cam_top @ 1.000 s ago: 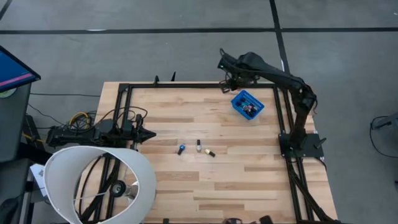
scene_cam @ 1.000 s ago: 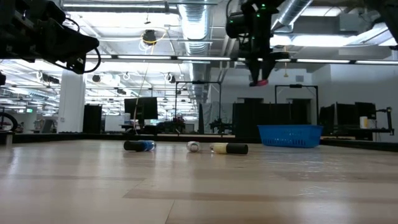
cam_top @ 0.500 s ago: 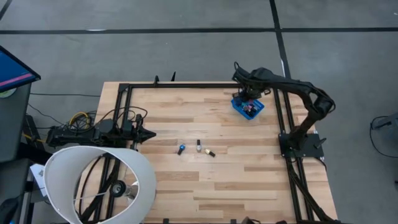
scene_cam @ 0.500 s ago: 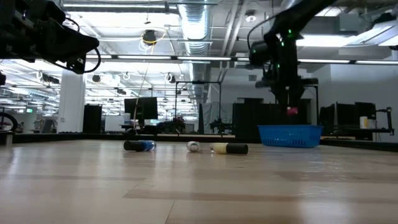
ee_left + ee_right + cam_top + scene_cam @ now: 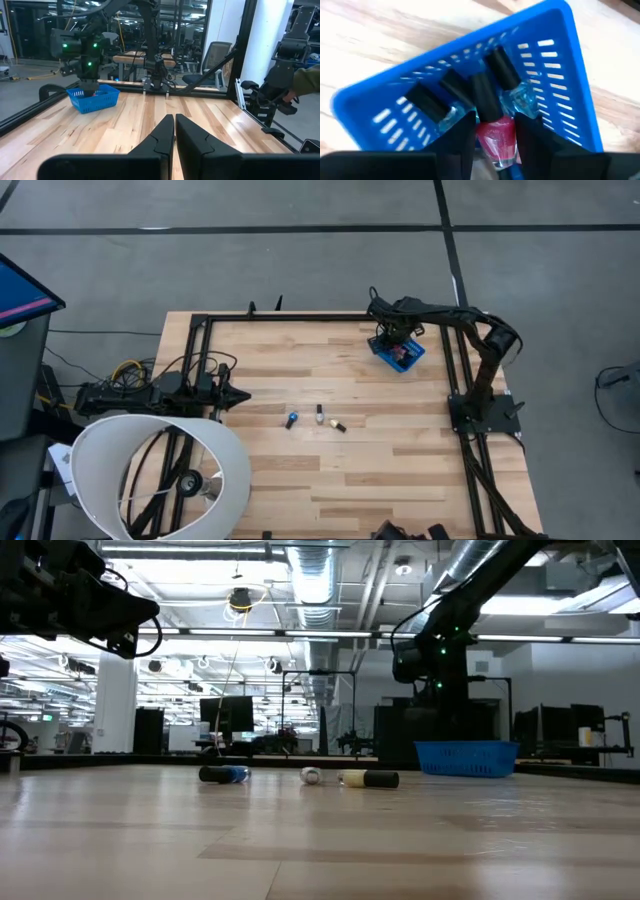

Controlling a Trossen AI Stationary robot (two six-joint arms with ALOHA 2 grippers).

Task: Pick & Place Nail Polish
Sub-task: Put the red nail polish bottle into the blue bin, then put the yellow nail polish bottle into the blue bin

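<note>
Nail polish in a pink bottle (image 5: 496,137) sits clamped between the right gripper's (image 5: 495,131) two dark fingers, lowered into the blue bin (image 5: 565,80) among other bottles, while the left gripper (image 5: 174,131), jaws together, waits at the table's left edge.

A pink bottle (image 5: 496,136) with a dark cap sits between the right gripper's (image 5: 494,131) fingers, low inside the bin (image 5: 560,95). Just beyond the fingertips lie three dark-capped bottles (image 5: 512,82), seemingly clear or pale blue. Well away, mid-table, lie a blue bottle (image 5: 291,420), a pale one (image 5: 320,414) and a yellowish one (image 5: 337,425).
</note>
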